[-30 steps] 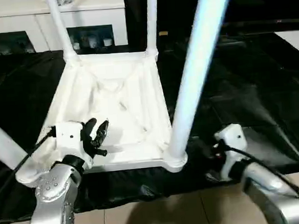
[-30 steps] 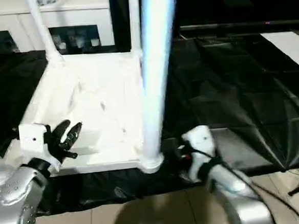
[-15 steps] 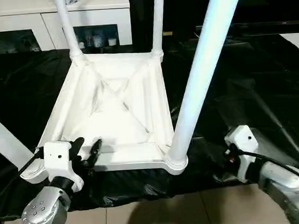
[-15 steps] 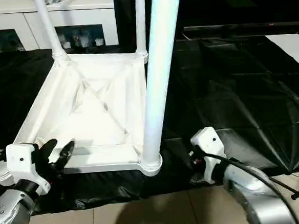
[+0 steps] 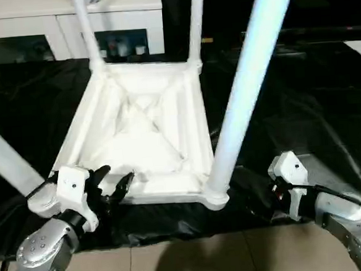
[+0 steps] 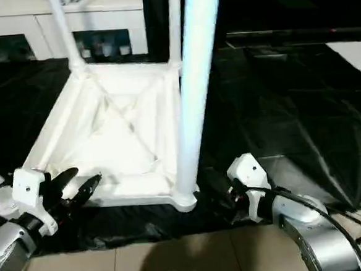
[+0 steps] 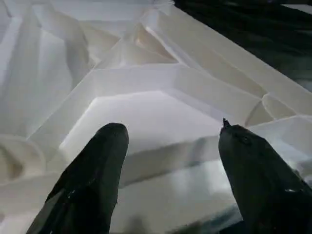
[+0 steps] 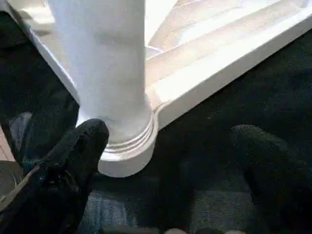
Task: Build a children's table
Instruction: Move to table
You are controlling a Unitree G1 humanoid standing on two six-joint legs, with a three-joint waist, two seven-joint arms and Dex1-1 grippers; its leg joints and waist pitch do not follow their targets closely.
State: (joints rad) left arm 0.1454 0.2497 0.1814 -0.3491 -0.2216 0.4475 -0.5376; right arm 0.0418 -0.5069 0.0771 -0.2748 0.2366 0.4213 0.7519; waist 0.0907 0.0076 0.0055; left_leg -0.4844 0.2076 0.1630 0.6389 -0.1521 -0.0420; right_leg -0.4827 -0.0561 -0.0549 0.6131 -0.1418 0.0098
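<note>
Both end effectors spread and empty, drawn back from the upturned children's table.

Left end effector (image 5: 113,185) hovers with fingers apart over the near rim of the tabletop (image 5: 144,129); a second ago it reached further in over the ribbed underside. Right end effector (image 8: 170,161), also spread, hovers over the black-draped worktop (image 5: 302,108) just beside the near-right leg (image 5: 242,94), gripping nothing. All four legs stand in their corner sockets, so assembly looks essentially complete, with turning it upright probably remaining.
</note>
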